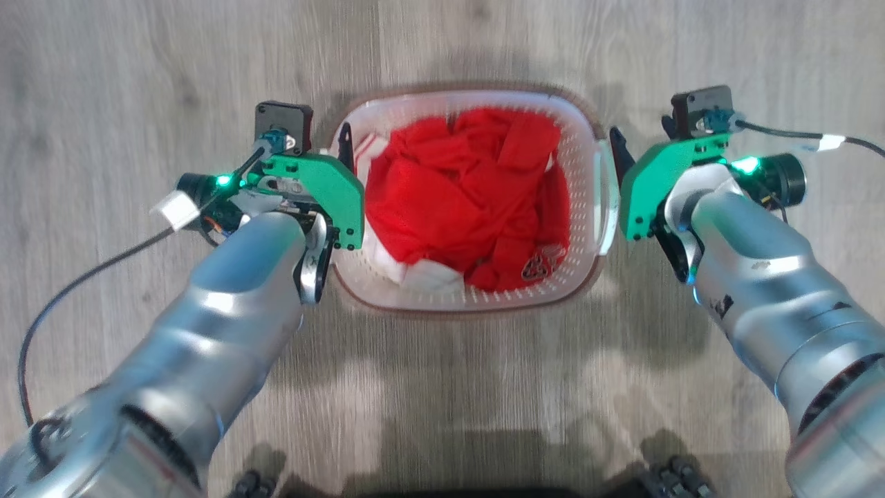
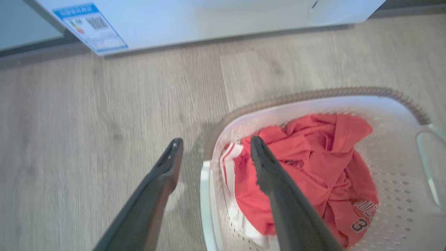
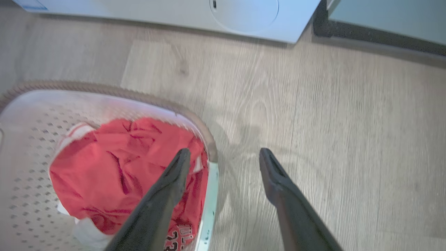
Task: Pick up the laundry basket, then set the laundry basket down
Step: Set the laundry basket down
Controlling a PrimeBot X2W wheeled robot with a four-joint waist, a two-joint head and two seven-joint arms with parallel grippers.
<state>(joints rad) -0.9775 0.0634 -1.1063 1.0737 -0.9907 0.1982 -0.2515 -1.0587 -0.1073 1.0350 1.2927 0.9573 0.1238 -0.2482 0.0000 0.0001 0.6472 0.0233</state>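
Observation:
The laundry basket (image 1: pixel 585 181), white with perforated walls and a brown rim, lies between my two arms over the wood floor, with red and white clothes (image 1: pixel 470 194) inside. It touches the floor. My left gripper (image 1: pixel 333 142) is open, and its fingers straddle the basket's left rim and handle (image 2: pixel 205 195), one finger inside over the clothes and one outside. In the left wrist view the left gripper (image 2: pixel 216 141) shows that gap. My right gripper (image 3: pixel 224 151) is open too and is just outside the right handle (image 3: pixel 210 195). In the head view the right gripper (image 1: pixel 639 138) is at the basket's right side.
A white appliance (image 2: pixel 209 17) with an energy label (image 2: pixel 90 26) stands on the floor beyond the basket. A black cable (image 1: pixel 90 270) trails from my left wrist, another cable (image 1: pixel 795 135) from the right. My base's wheels (image 1: pixel 671 477) show at the bottom edge.

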